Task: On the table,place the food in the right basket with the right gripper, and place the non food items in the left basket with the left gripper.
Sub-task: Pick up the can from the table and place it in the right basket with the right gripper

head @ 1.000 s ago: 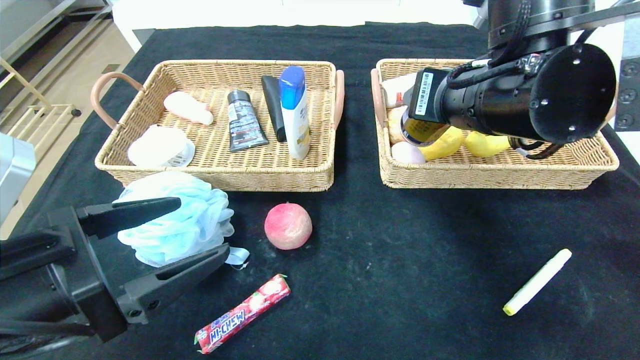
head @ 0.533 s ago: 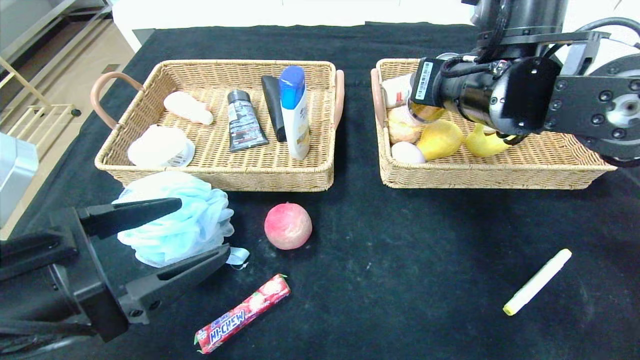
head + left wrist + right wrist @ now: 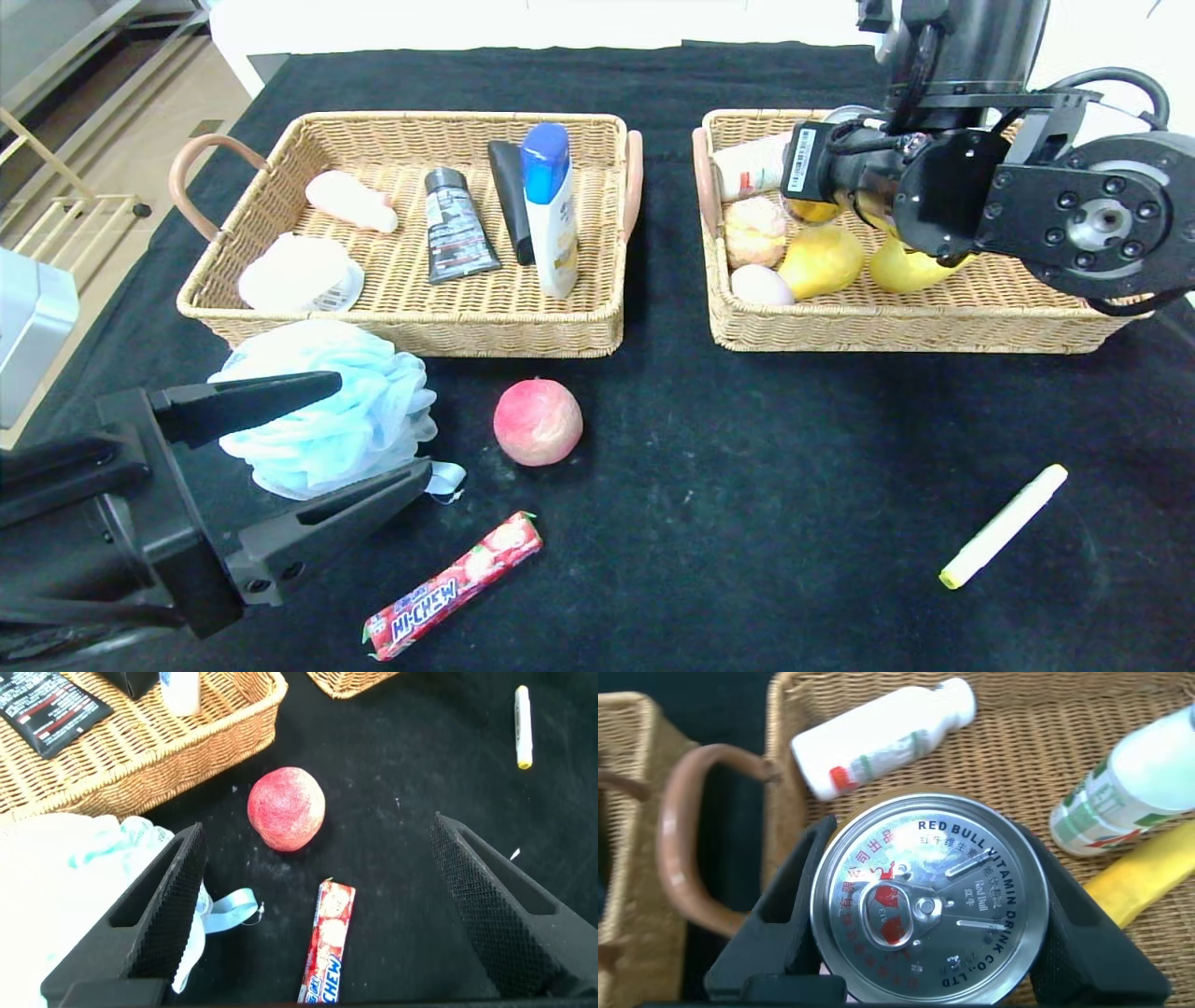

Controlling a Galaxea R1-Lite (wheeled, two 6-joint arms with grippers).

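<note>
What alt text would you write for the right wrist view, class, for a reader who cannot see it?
The right gripper holds a drink can upright, seen from straight above, over the right basket. Two white bottles and a banana lie in the basket below.

I see my left gripper point(image 3: 318, 905) wide open. A red peach point(image 3: 287, 808) and a candy stick point(image 3: 327, 943) lie between its fingers.
</note>
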